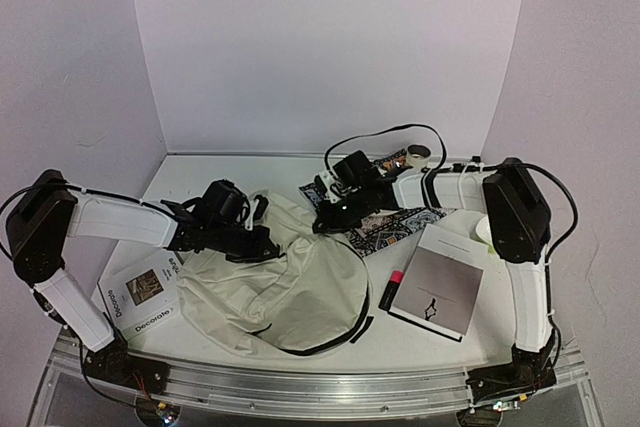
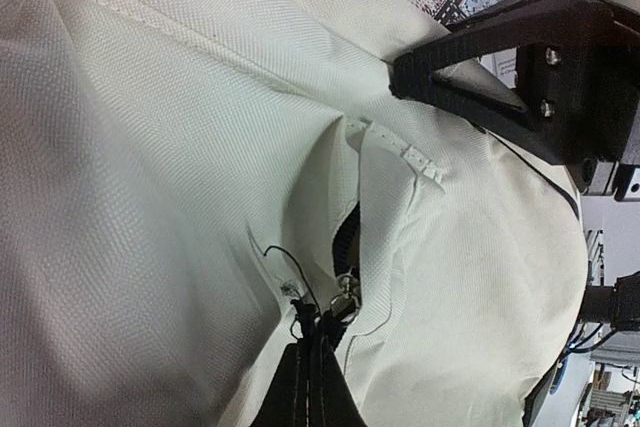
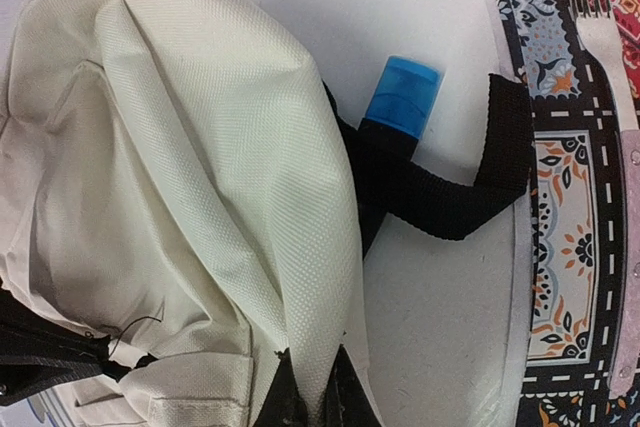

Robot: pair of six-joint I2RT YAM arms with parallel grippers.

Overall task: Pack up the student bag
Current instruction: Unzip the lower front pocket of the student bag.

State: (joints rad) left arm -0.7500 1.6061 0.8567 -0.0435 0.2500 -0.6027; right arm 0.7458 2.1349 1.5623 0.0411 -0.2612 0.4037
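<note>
Cream bag pinched from two sides: both robot arms grip the student bag on the table.

Left fingers (image 2: 297,397) are pressed together on the zipper pull (image 2: 345,299), while the right fingers (image 3: 287,402) are closed tight on a fold of the cream weave at the bag's opposite upper edge. The student bag (image 1: 285,292) lies slumped in the middle of the white table (image 1: 200,172), between the two arms, with a black strap (image 3: 450,202) partly covering a small blue object (image 3: 405,97). To its right are a patterned mat (image 1: 400,227) carrying a pink-handled fork (image 3: 627,177), a pink-tipped marker (image 1: 388,290) and a grey booklet (image 1: 440,289). A "Decorote" booklet (image 1: 140,295) lies at the left, beneath the left arm.
</note>
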